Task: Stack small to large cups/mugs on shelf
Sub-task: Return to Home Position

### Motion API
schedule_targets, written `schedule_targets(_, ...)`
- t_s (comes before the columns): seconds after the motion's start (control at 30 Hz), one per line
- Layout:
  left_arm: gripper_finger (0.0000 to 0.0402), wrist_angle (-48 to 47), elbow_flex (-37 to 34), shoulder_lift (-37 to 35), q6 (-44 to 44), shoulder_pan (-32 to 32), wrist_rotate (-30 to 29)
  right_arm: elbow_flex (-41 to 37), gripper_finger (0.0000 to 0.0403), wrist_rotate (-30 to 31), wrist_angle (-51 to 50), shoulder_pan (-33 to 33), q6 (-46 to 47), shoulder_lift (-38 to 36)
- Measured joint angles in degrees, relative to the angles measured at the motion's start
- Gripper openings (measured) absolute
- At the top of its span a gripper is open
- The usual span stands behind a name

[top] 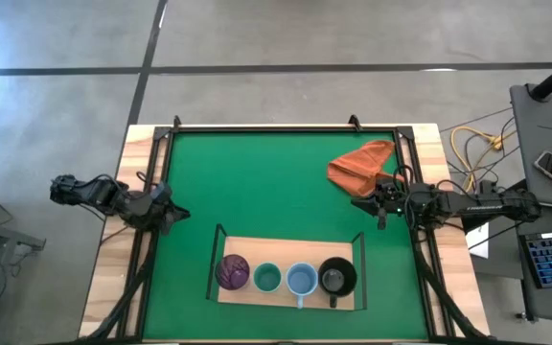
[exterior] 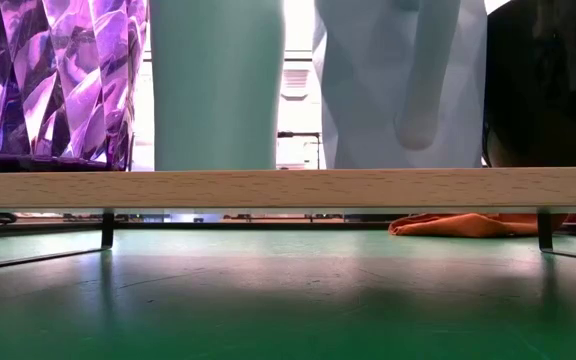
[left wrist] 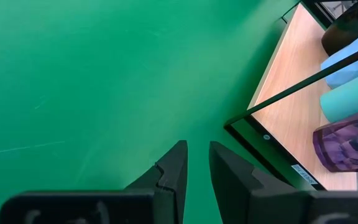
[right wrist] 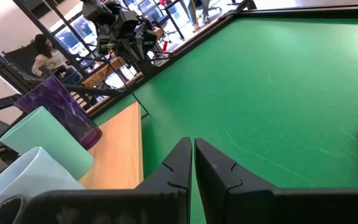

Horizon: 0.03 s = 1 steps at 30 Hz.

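Observation:
Four cups stand upright in a row on the light-wood shelf [top: 281, 295] near the table's front edge. From left to right they are a purple tumbler [top: 232, 272], a pale teal cup [top: 267, 278], a light blue mug [top: 301, 280] and a black mug [top: 336, 277]. The low view shows their bases on the board [exterior: 288, 188]. My left gripper [left wrist: 197, 149] hovers over the green mat at the table's left side, its fingers a little apart with nothing between them. My right gripper [right wrist: 191, 144] hangs shut over the mat at the right side, beside the orange-red cloth.
An orange-red cloth [top: 362, 165] lies crumpled on the green mat [top: 266, 187] at the far right. A black frame [top: 286, 127] rims the mat. Thin black uprights [top: 215, 251] stand at the shelf's ends. A person [right wrist: 45, 53] sits beyond the table.

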Motion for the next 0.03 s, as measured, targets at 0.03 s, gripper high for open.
schedule_targets(0.03,0.0052,0.0,0.0,0.0,0.0,0.0,0.0,0.0,0.0013,0.0,0.0,0.0,0.0,0.0)
